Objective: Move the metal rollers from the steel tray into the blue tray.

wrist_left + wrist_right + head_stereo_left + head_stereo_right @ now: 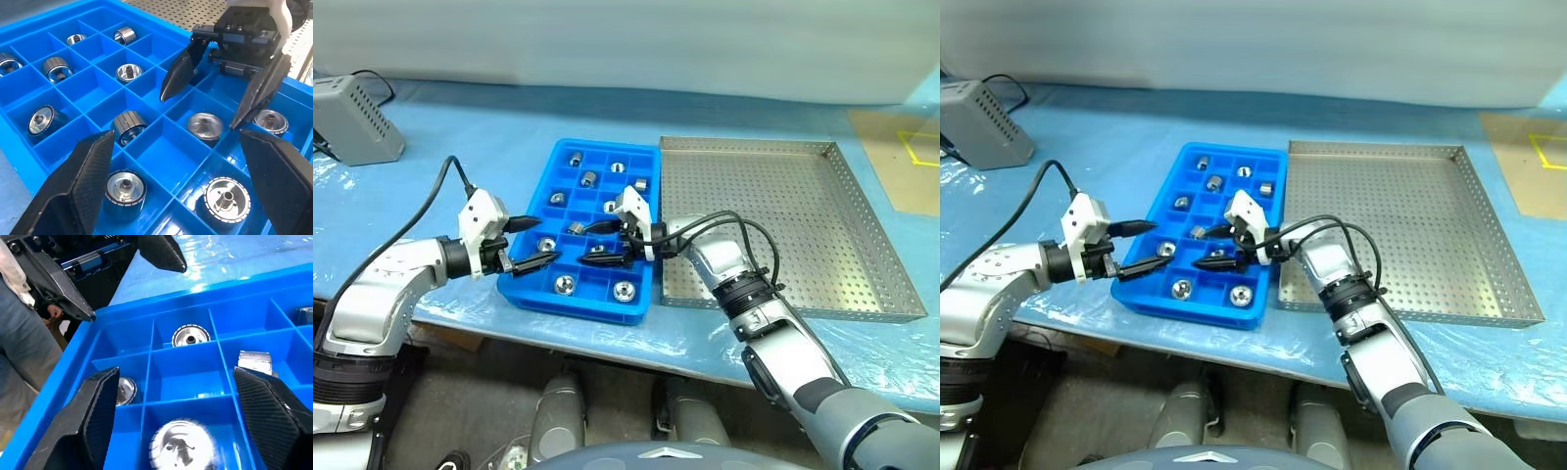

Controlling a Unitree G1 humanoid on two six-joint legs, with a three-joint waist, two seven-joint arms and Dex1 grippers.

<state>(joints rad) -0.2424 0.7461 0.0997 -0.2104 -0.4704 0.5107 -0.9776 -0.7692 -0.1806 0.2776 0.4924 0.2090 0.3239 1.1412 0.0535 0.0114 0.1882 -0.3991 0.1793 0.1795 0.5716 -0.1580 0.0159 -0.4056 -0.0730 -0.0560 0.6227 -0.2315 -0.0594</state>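
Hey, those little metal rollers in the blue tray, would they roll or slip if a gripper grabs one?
The metal rollers look polished, so probably slippery. The ones lying on their sides would likely roll if nudged, though the blue tray walls should stop them. Probably heavy for their size.

Blue tray point(645, 294): glossy moulded plastic, smooth walls that caught the light.
Metal rollers point(126, 188): polished silver metal, mirror-bright end faces, finely ribbed sides.
Steel tray point(869, 230): dull silver-grey sheet metal, floor punched with small holes, satin sheen.
My left gripper point(536, 243): matt black fingers point(80, 183) with a fine woven-looking texture; white plastic housing behind.
My right gripper point(603, 245): the same matt black fingers point(264, 418), white plastic body.
Table cover point(489, 137): blue sheet under shiny, crinkled clear film.
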